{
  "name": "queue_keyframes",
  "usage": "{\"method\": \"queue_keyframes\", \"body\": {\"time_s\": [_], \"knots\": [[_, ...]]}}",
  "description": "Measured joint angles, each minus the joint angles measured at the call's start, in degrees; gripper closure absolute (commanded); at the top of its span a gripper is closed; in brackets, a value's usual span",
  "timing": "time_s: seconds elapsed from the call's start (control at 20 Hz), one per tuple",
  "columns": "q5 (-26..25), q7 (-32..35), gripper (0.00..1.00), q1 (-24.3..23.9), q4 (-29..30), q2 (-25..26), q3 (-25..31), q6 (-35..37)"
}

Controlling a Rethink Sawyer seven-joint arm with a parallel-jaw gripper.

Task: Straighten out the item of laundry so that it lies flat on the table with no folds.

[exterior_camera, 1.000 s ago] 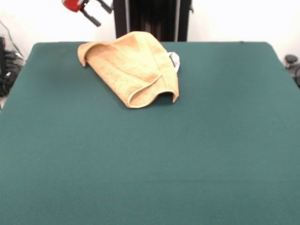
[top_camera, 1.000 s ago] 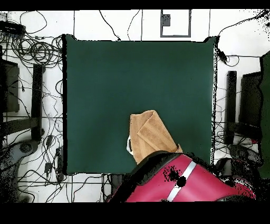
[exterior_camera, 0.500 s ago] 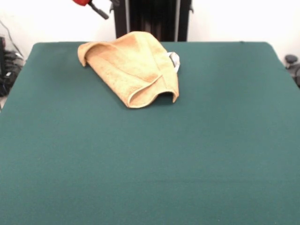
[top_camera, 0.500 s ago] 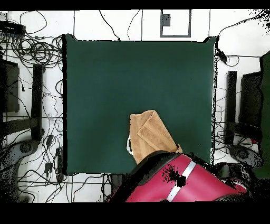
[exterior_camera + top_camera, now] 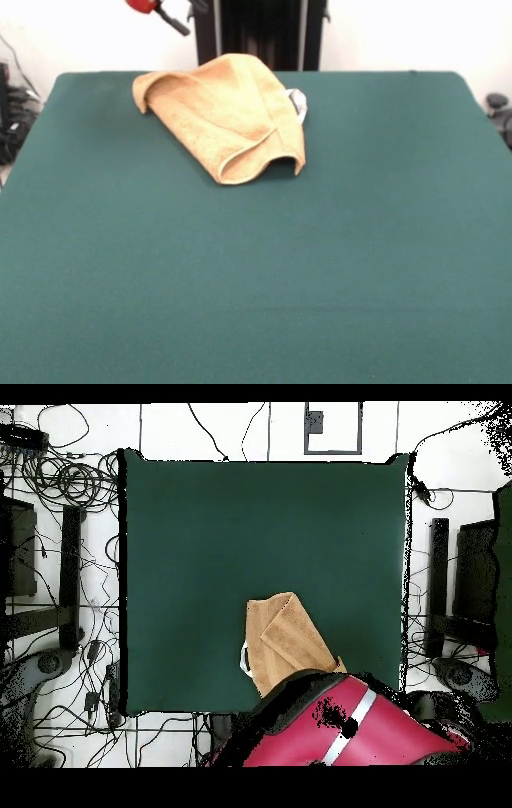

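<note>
The item of laundry is a golden-tan towel lying folded over on itself near the far edge of the table, with a raised looped fold at its front corner. A small white tag pokes out at its right side. In the overhead view the item of laundry lies by the table's bottom edge, and the red arm hides its lower part. My gripper hangs high above the towel's left end at the picture's top edge, open and holding nothing.
The green table stretches wide around the towel. Cables and dark stands lie on the floor beside both table sides. A dark object sits off the right edge.
The gripper has risen since a second ago, so less of it shows at the top edge. The towel has not moved.
</note>
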Motion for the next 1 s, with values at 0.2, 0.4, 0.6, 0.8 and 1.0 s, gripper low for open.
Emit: {"method": "queue_keyframes", "body": {"time_s": [0.2, 0.4, 0.6, 0.8, 1.0], "knots": [[0.0, 0.0, 0.0, -0.9, 0.0, 0.5, 1.5, 0.0], [0.0, 0.0, 0.0, -2.1, -0.4, 1.9, 3.4, 0.0], [0.0, 0.0, 0.0, -3.3, -0.8, 3.4, 5.3, 0.0], [0.6, 0.0, 0.0, -4.0, -1.7, 5.1, 6.4, 0.0], [5.2, -0.3, 0.0, -5.5, -2.0, 5.6, 7.0, 2.3]]}}
